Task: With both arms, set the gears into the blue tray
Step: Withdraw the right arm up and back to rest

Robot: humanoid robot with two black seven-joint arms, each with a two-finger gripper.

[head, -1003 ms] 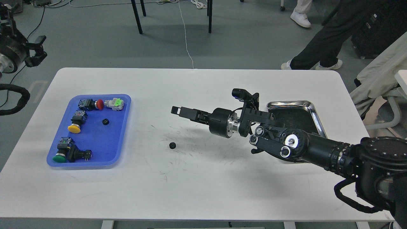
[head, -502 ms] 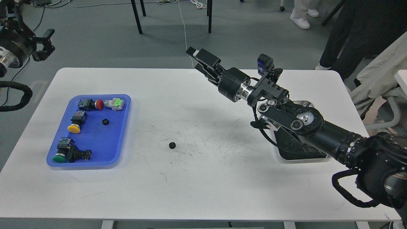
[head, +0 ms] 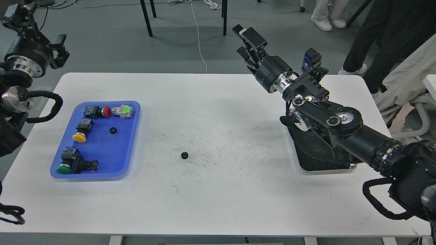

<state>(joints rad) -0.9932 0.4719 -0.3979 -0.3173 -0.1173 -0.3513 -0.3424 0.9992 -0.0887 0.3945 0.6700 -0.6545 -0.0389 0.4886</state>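
The blue tray [head: 102,151] lies on the left of the white table. One tiny black gear [head: 113,130] rests inside it, near its right rim. Another gear [head: 184,155] lies on the bare tabletop near the middle, apart from both arms. My right gripper [head: 238,39] is raised high over the table's far edge, pointing up and left, open with nothing between its fingers. My left gripper [head: 22,17] hangs off the table's far-left corner, seen dark and from the side, with its fingers open.
The blue tray also holds coloured push-button switches: red [head: 102,111], green-white [head: 123,111], yellow [head: 81,132] and green [head: 69,163]. A steel tray [head: 327,169] sits at the right, partly under my right arm. Chair legs, a cable and people's legs are beyond the table.
My right arm has lifted from low over the table's middle and swung back to the right, ending high over the far edge. My left arm has come a little further in. Neither gear moved.
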